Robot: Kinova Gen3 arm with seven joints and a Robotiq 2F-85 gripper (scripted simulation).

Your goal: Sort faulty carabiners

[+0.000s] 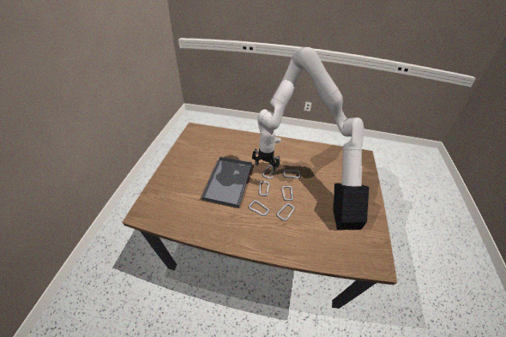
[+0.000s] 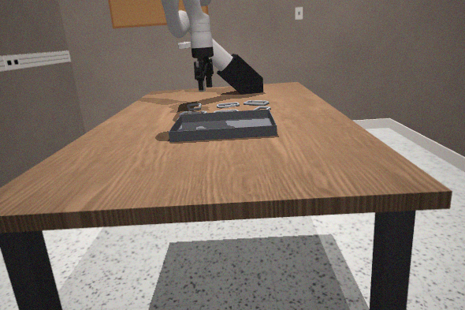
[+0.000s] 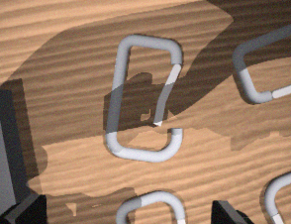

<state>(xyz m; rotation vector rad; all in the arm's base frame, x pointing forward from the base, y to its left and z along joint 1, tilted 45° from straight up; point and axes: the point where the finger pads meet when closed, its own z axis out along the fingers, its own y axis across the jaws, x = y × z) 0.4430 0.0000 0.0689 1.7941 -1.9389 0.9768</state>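
My gripper (image 1: 266,166) (image 2: 205,87) (image 3: 129,212) is open and empty, above the table over the back-left carabiner. That carabiner (image 3: 117,89) lies flat, its gate swung inward with a gap at the free end. Beside it lies the back-right carabiner (image 1: 292,177) (image 3: 240,64), partly cut off in the wrist view. The middle-left carabiner (image 1: 260,188) shows only its upper end in the wrist view. The middle-right carabiner (image 1: 283,193), the front-left and the front-right lie on the table; their gates are too small to judge. The grey tray (image 1: 205,189) (image 2: 222,135) holds no carabiner.
The tray stands left of the carabiners in the top view, its raised wall near the back-left one. The black arm base (image 1: 351,207) (image 2: 246,76) stands at the right of the wooden table (image 1: 206,228) (image 2: 236,174). Arm shadows fall across the back carabiners.
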